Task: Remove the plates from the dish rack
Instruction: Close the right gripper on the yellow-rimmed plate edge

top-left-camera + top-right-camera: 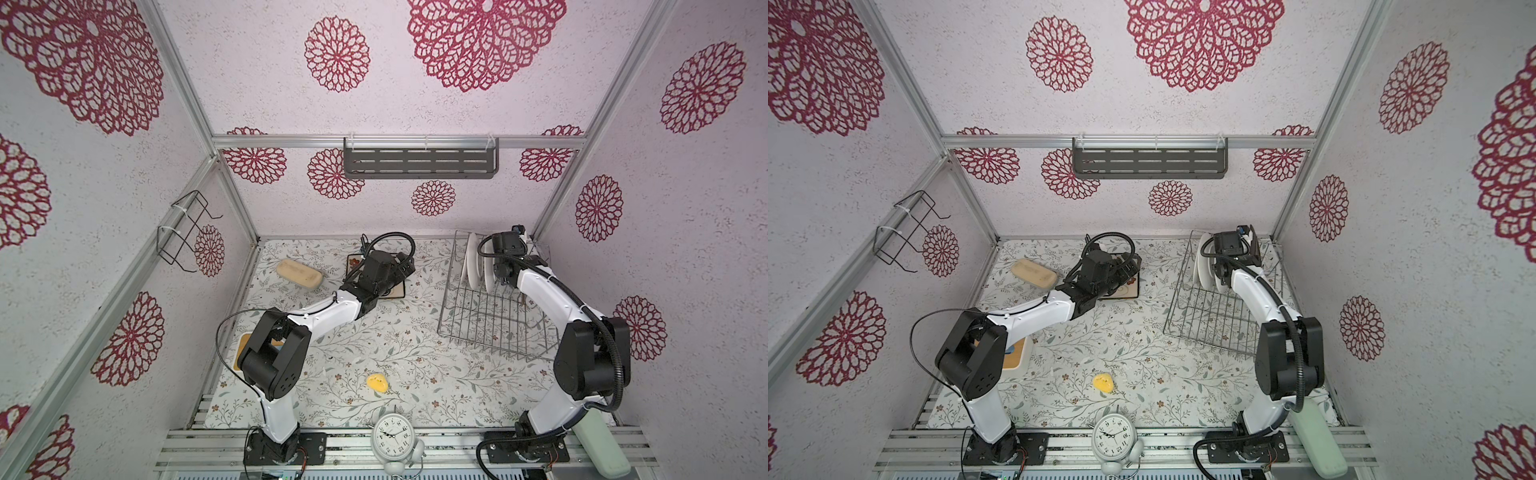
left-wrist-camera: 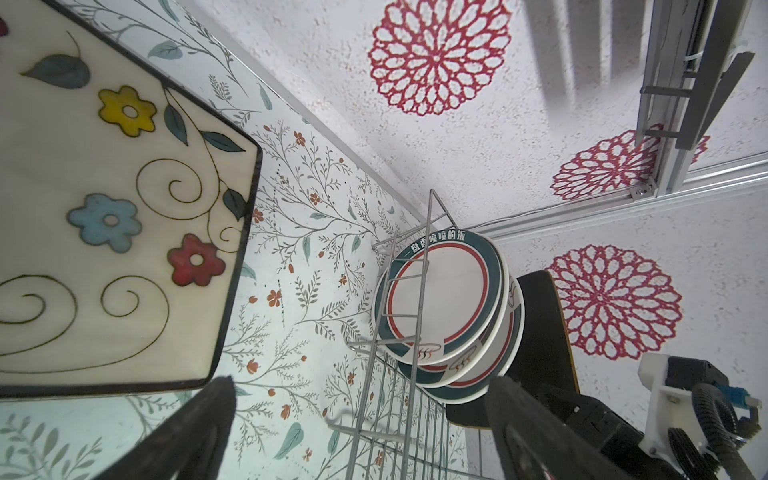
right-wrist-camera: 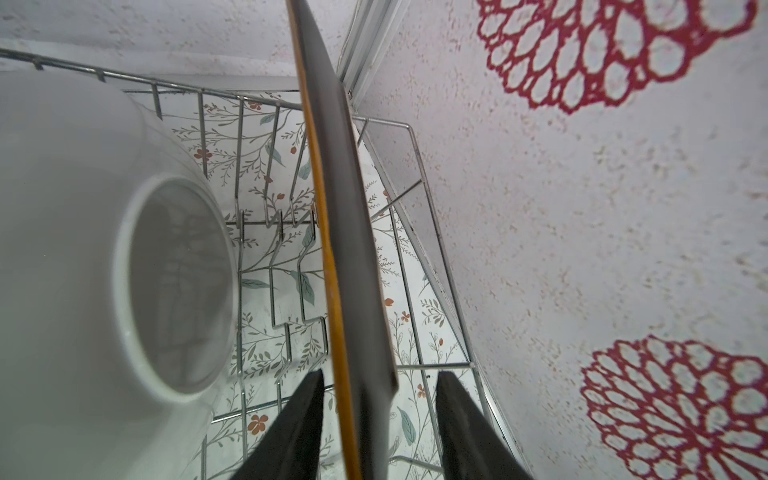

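Note:
The silver wire dish rack (image 1: pixel 494 320) (image 1: pixel 1208 316) stands at the back right. Three round plates (image 1: pixel 473 262) (image 2: pixel 440 299), white with teal rim bands, stand upright in it; the right wrist view shows a white plate back (image 3: pixel 83 249). Behind them a dark square plate (image 3: pixel 349 249) (image 2: pixel 540 324) stands on edge. My right gripper (image 3: pixel 380 376) (image 1: pixel 503 276) straddles its top edge, jaws open with gaps on both sides. A cream flowered square plate (image 2: pixel 104 208) (image 1: pixel 395 291) lies flat on the table. My left gripper (image 2: pixel 361 386) (image 1: pixel 409 264) hovers over it, wide open and empty.
A beige case (image 1: pixel 298 273) lies at the back left and a yellow lump (image 1: pixel 377 383) at the front middle. A white alarm clock (image 1: pixel 392 436) and a pale green object (image 1: pixel 602 444) sit at the front edge. A grey slotted shelf (image 1: pixel 419 162) and a black wire holder (image 1: pixel 183 228) hang on the walls.

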Controlling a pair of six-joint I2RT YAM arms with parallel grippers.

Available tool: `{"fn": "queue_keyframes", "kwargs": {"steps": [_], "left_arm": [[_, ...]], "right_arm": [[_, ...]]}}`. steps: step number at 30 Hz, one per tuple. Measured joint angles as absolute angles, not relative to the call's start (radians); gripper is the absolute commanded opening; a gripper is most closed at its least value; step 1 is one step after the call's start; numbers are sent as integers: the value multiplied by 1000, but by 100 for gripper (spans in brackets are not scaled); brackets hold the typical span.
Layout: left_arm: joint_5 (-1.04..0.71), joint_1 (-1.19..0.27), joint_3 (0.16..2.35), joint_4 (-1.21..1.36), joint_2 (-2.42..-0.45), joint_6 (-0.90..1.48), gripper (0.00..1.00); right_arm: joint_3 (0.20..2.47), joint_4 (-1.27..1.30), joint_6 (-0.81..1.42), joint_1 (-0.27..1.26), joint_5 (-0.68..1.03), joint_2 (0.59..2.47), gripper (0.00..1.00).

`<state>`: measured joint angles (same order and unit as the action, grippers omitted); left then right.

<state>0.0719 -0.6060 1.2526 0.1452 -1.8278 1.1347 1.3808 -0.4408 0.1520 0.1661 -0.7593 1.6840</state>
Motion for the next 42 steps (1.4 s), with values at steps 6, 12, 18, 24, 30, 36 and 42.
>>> {"fn": "queue_keyframes", "kwargs": {"steps": [6, 12, 18, 24, 30, 36, 42], "left_arm": [[72, -606, 1252, 145, -1828, 1134, 98], [72, -606, 1252, 145, -1828, 1134, 98], [72, -606, 1252, 145, -1827, 1134, 98], [75, -606, 1252, 145, -1827, 1134, 98], [76, -606, 1252, 145, -1827, 1134, 98], [76, -606, 1252, 145, -1826, 1134, 98], [76, -606, 1252, 145, -1826, 1134, 98]], "right_arm": [[1381, -435, 149, 166, -759, 1687, 42], [1381, -426, 146, 164, -760, 1694, 36], [1381, -422, 139, 159, -759, 1700, 34], [1381, -422, 139, 159, -759, 1711, 32], [1381, -418, 138, 159, -764, 1718, 29], [1381, -416, 131, 157, -767, 1718, 26], [1381, -416, 131, 158, -770, 1718, 24]]}}
